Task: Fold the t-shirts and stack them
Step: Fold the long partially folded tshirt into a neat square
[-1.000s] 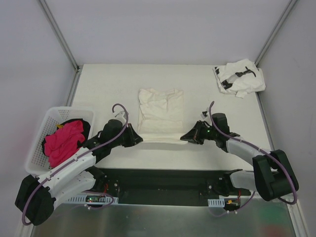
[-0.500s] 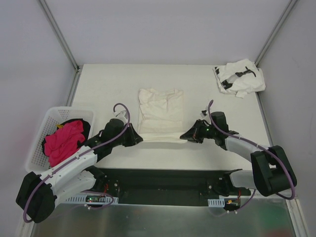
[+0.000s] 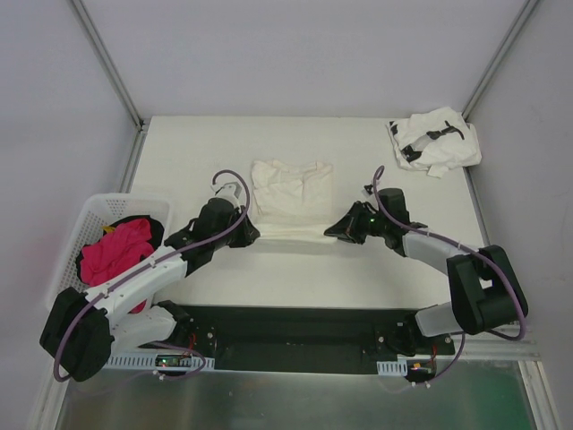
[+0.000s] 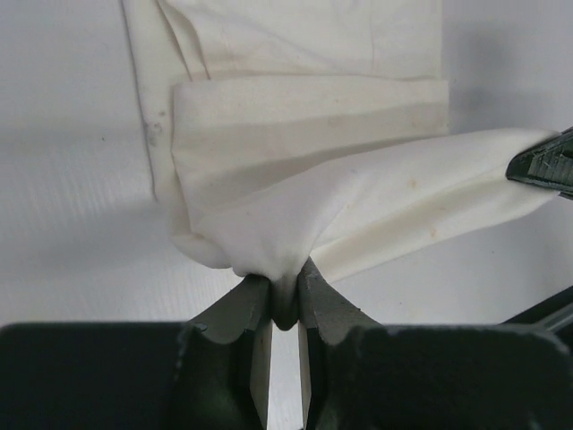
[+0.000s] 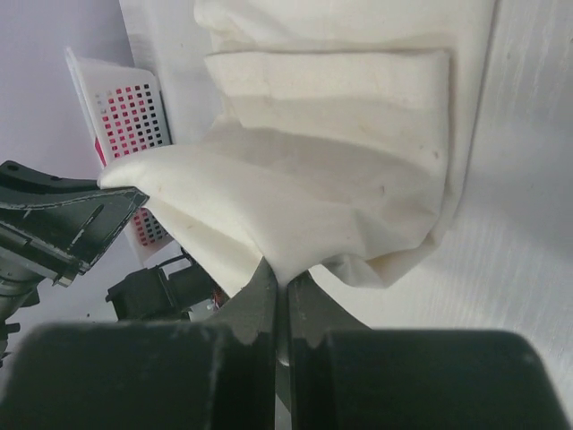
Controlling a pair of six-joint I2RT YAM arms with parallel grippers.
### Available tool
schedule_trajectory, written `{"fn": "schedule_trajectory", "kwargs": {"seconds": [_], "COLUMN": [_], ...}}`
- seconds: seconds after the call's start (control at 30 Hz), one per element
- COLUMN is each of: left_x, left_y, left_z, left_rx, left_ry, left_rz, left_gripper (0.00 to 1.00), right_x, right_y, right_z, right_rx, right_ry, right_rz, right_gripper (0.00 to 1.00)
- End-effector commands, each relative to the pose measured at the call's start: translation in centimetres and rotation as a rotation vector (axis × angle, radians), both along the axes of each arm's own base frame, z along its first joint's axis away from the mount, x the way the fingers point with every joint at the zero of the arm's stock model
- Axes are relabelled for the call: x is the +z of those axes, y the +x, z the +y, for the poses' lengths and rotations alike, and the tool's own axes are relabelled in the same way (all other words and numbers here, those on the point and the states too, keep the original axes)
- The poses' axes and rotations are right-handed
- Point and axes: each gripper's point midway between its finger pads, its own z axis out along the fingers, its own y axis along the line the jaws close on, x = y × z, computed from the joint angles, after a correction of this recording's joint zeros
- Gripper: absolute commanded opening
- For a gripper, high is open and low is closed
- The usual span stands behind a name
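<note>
A plain cream-white t-shirt (image 3: 291, 193) lies partly folded in the middle of the table. Its near hem is lifted and stretched between both grippers. My left gripper (image 3: 251, 235) is shut on the hem's left corner; the wrist view shows cloth (image 4: 295, 215) pinched between its fingers (image 4: 285, 300). My right gripper (image 3: 333, 231) is shut on the right corner, the cloth (image 5: 331, 179) bunched at its fingertips (image 5: 285, 282). A second white t-shirt with black marks (image 3: 435, 140) lies crumpled at the far right corner.
A white basket (image 3: 76, 237) holding pink cloth (image 3: 112, 258) stands at the left edge, beside the left arm. Grey walls with metal rails close in the table on three sides.
Both grippers have carried the held hem away from the near edge, toward the far part of the shirt. The fold now reaches further over the shirt.
</note>
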Motion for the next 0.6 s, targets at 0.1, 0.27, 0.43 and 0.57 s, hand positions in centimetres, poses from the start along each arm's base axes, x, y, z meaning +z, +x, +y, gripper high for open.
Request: {"fn": "schedule_trajectory", "kwargs": {"seconds": [0.1, 0.27, 0.43, 0.57], "left_x": [1.1, 1.5, 2.0, 2.7], "left_y": [4.2, 5.4, 6.5, 7.5], "left_z": [1.8, 1.9, 2.2, 2.8], "left_rx": [0.086, 0.094, 0.114, 0.133], "left_ry": [0.126, 0.14, 0.143, 0.139], "left_rz": [-0.089, -0.1, -0.109, -0.124], "left_gripper": [0.0, 0.0, 0.0, 0.0], "right_x": [0.6, 1.8, 2.4, 3.0], "right_y": [5.2, 7.7, 9.3, 10.5], "right_z": [-1.5, -1.3, -1.1, -1.0], "right_rx": [-0.116, -0.119, -0.126, -0.133], "right_ry": [-0.052, -0.038, -0.033, -0.023], "right_rz": [-0.099, -0.129, -0.143, -0.157], "right_gripper": [0.01, 0.01, 0.01, 0.01]}}
